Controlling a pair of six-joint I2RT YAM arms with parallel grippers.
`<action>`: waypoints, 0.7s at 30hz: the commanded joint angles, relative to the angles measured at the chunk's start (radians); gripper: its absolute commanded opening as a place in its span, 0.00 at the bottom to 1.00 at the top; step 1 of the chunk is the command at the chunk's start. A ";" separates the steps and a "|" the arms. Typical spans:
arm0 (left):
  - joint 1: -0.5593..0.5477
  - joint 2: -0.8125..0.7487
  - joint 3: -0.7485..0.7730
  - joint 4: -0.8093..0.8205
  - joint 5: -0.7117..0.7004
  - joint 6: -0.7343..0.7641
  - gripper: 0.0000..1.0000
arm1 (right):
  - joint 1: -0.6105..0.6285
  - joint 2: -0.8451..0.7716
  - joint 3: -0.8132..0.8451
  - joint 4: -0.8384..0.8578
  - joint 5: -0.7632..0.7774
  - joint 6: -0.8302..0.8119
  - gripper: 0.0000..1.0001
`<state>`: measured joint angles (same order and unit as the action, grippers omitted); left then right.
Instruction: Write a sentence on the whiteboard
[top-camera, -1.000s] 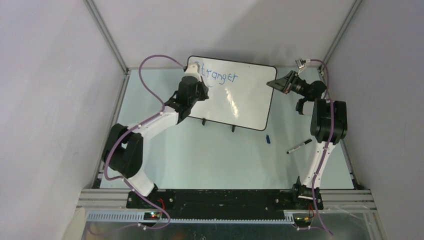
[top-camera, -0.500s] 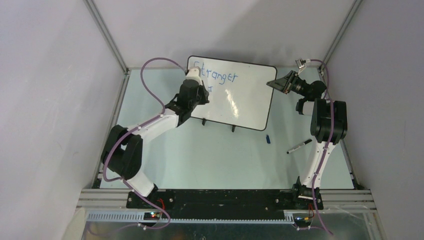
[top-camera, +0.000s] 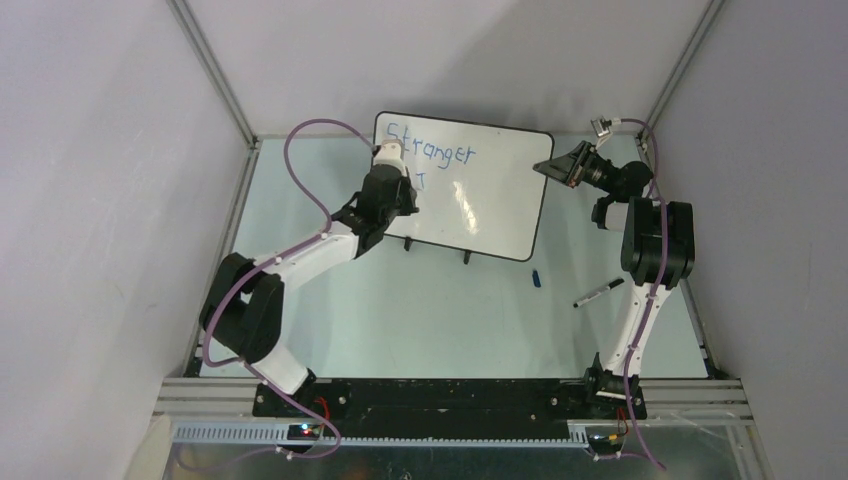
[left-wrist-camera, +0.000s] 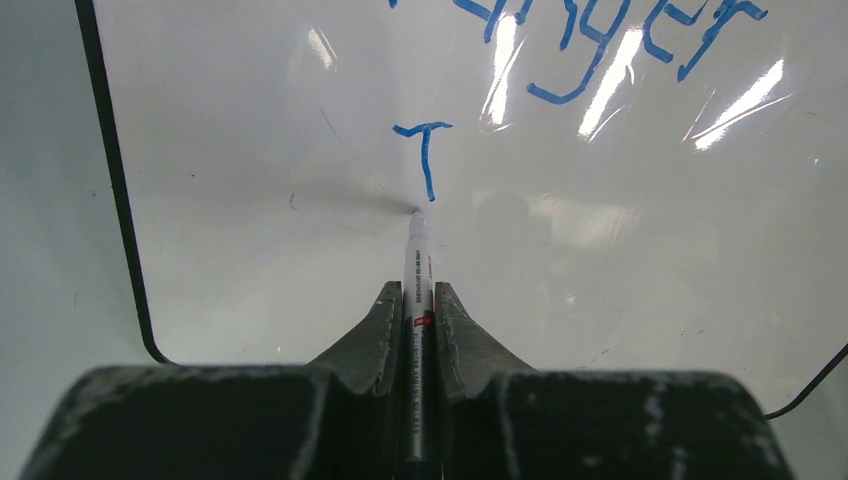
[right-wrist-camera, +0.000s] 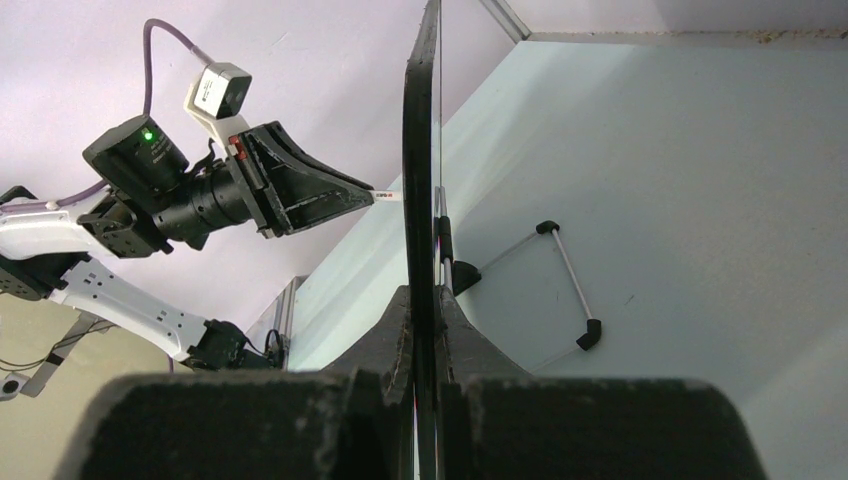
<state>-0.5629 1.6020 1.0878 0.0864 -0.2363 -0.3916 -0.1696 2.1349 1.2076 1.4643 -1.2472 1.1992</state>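
The whiteboard stands tilted on its feet at the back of the table. The sentence in blue reads "Stranger" along its top, with a lone "T" under it. My left gripper is shut on a white marker. The marker's tip touches the whiteboard just below the "T". My right gripper is shut on the board's right rim, seen edge-on between its fingers. The left gripper shows beyond the rim there.
A black marker and a small blue cap lie on the table near the right arm. The board's two black feet rest on the table. Walls and metal frame rails close in both sides.
My left gripper has slid down the board toward the near side, uncovering the "S" and leaving a blue "T" below it. The right arm and the board stay put.
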 joint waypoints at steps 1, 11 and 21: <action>-0.007 -0.070 -0.019 0.032 -0.027 0.023 0.00 | -0.002 -0.073 0.005 0.041 -0.006 0.038 0.00; -0.008 -0.109 -0.036 0.148 0.040 0.052 0.00 | -0.002 -0.073 0.006 0.041 -0.004 0.038 0.00; -0.008 -0.014 0.079 0.108 0.036 0.070 0.00 | -0.002 -0.076 0.005 0.041 -0.006 0.039 0.00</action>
<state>-0.5636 1.5600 1.1065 0.1772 -0.2016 -0.3553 -0.1696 2.1345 1.2076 1.4643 -1.2476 1.1988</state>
